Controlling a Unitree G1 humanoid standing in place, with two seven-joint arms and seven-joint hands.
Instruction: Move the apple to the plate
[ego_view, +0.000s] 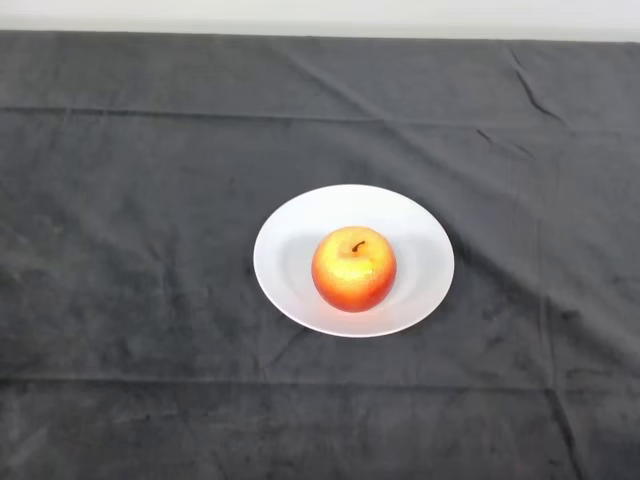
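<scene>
A red and yellow apple (354, 269) sits upright on a round white plate (290, 235), resting slightly toward the near side of the plate's middle, its short dark stem pointing up and a little to the right. The plate lies flat near the middle of a table covered by a dark grey cloth (130, 200) (the fabric shows soft creases and fold lines running across it, most plainly along the far side and toward the near edge). A pale strip of wall or floor (320, 15) runs along the top beyond the far edge of the cloth. The apple touches only the plate, and a ring of bare white rim shows all around it.
</scene>
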